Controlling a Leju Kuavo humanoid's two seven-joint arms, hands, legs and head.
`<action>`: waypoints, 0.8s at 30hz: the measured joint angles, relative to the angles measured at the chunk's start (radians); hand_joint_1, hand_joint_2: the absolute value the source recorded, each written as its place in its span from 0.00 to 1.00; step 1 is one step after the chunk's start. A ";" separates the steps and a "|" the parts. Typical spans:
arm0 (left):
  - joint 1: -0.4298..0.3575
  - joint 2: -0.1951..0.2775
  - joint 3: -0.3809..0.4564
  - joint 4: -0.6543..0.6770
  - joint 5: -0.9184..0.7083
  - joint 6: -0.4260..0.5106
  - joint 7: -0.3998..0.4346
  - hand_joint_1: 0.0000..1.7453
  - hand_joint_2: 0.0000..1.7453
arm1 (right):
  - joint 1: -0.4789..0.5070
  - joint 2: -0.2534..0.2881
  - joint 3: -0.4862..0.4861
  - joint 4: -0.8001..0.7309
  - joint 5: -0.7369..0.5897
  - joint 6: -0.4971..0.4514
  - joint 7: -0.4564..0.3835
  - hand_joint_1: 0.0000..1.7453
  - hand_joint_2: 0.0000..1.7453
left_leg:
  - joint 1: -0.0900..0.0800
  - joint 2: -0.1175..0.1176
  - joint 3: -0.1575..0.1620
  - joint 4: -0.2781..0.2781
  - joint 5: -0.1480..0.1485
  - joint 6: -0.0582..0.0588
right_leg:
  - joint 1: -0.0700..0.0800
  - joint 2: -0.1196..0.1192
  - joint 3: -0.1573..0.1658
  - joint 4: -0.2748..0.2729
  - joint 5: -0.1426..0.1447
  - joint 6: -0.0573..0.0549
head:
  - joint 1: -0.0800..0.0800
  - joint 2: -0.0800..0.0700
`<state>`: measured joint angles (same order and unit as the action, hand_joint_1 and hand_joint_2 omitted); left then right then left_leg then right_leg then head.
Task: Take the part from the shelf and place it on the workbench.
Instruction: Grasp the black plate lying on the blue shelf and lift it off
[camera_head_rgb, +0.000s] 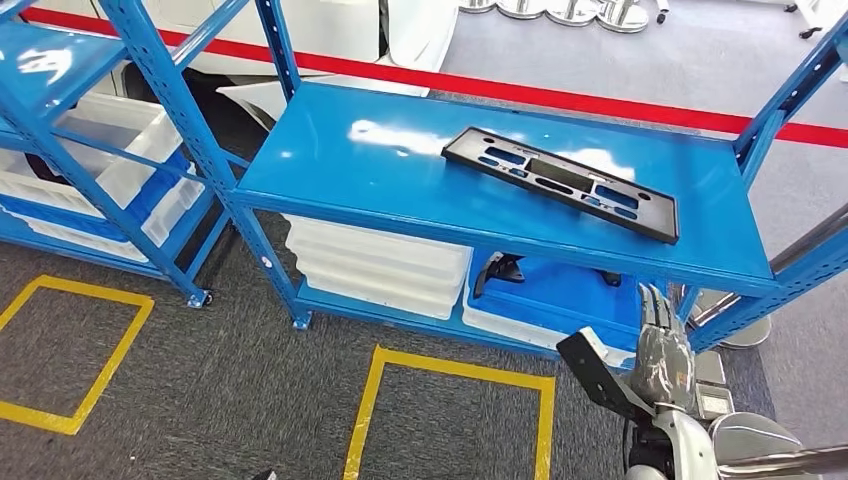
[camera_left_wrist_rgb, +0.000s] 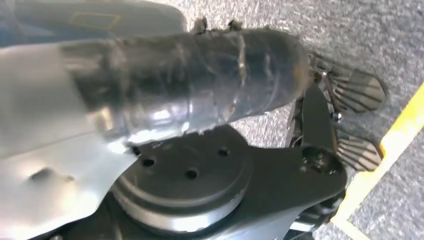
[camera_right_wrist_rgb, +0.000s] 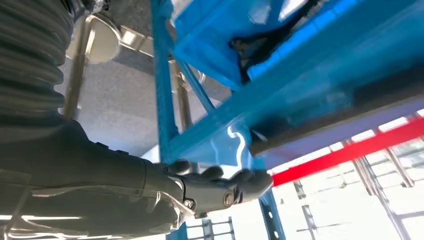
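Observation:
The part, a flat black rectangular panel with cut-outs (camera_head_rgb: 560, 182), lies on the top board of the blue shelf (camera_head_rgb: 380, 170), towards its right end. My right hand (camera_head_rgb: 662, 350) is raised below and in front of the shelf's front right corner, fingers stretched upward and apart, holding nothing. It is lower than the panel and does not touch it. In the right wrist view the right hand's (camera_right_wrist_rgb: 210, 190) dark fingers reach out just under the shelf's front rail (camera_right_wrist_rgb: 300, 100). My left hand (camera_left_wrist_rgb: 150, 100) hangs over the grey floor; its fingers are unclear.
Under the top board stand stacked white bins (camera_head_rgb: 380, 265) and a blue bin (camera_head_rgb: 560, 295) with black parts in it. A second blue rack (camera_head_rgb: 60, 60) with white bins stands at the left. Yellow squares (camera_head_rgb: 450, 370) mark the carpet; a red line (camera_head_rgb: 500, 88) runs behind.

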<state>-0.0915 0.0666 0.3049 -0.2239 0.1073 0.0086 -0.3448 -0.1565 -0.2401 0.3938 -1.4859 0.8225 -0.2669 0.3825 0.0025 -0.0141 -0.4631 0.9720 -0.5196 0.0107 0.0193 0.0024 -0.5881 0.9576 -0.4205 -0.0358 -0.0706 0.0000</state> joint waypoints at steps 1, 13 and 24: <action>-0.001 0.002 0.001 0.000 0.000 0.000 0.000 0.00 0.00 | 0.000 0.000 0.000 -0.013 0.004 0.006 0.006 0.00 1.00 | 0.001 0.001 -0.022 0.047 -0.023 -0.005 | -0.003 0.000 0.018 -0.010 -0.004 -0.002 | -0.001 0.000; 0.004 0.011 0.005 0.003 0.000 0.002 0.008 0.00 0.00 | 0.008 -0.011 -0.009 -0.104 0.049 0.054 0.039 0.00 1.00 | 0.013 0.013 -0.122 0.030 0.062 -0.002 | -0.020 0.002 0.133 -0.002 -0.108 0.044 | 0.002 0.000; 0.002 -0.001 0.010 0.004 0.000 0.002 0.007 0.00 0.00 | 0.004 -0.022 -0.025 -0.131 0.052 0.065 0.041 0.00 1.00 | 0.001 -0.001 -0.011 0.006 -0.011 0.022 | -0.009 -0.001 -0.076 0.129 -0.010 0.021 | 0.010 0.000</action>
<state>-0.0893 0.0659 0.3147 -0.2196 0.1076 0.0103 -0.3380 -0.1522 -0.2622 0.3693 -1.6173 0.8741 -0.2018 0.4231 0.0035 -0.0147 -0.4741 0.9783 -0.5309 0.0324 0.0103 0.0019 -0.6637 1.0868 -0.4306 -0.0152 -0.0601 0.0000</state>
